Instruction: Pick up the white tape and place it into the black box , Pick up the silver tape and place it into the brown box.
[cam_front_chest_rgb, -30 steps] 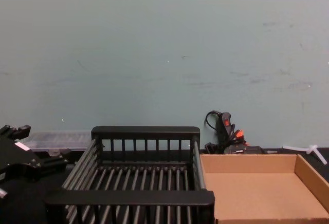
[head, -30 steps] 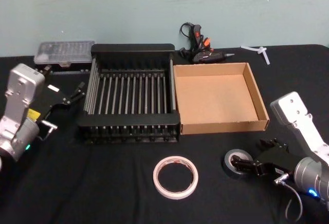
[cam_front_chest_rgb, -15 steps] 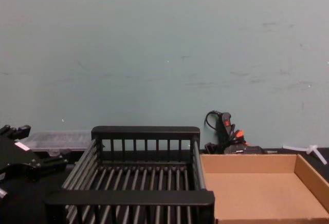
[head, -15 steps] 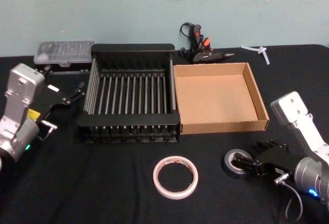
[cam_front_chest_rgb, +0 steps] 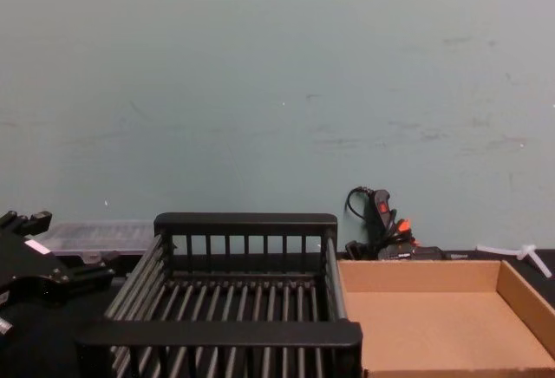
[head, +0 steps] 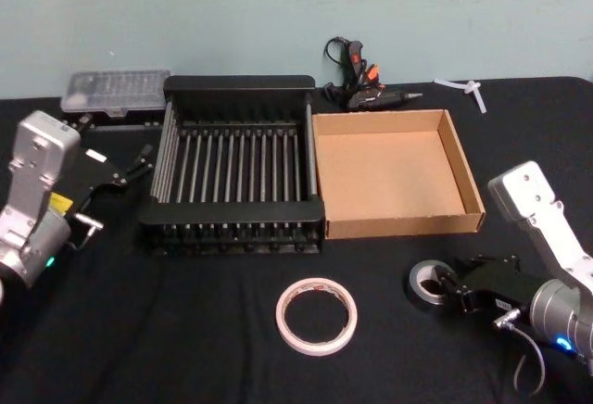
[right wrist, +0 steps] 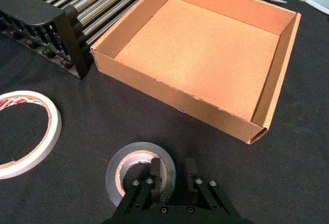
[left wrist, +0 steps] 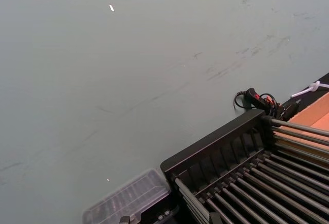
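Since a second ago right gripper [right wrist: 170,174] stays put, jaws closing on silver tape's near wall, one finger in the core, roll flat just before brown box [head: 468,186].

White tape [head: 316,316] flat, silver tape [head: 431,284] right, boxes behind.

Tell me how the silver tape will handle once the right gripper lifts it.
The silver tape is a thick, compact roll, so probably stiff and unlikely to flex. The right gripper is closing on its wall, one finger in the hole, so it may swing. It lies flat; set down on edge, it would likely roll.
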You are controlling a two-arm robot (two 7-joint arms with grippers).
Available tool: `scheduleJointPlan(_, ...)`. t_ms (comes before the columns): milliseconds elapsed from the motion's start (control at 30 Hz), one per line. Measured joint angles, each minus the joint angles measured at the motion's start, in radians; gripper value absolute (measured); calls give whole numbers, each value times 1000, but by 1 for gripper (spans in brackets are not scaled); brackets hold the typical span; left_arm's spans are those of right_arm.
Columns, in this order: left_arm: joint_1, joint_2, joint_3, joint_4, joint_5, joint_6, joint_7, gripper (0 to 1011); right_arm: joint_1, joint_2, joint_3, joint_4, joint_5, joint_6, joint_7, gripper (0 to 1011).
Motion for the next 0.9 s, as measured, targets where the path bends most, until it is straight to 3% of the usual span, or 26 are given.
scheduleJointPlan(200,0,0,0,0,0,0,0,1001,0,0,0,0,1,0,0,137)
scheduleJointPlan(533,0,0,0,0,0,0,0,1001,-6,-2,7,-1,0,-6,8,135)
scheduleJointPlan(900,0,0,0,0,0,0,0,1001,-32,-5,50,-47,1,-34,61,135)
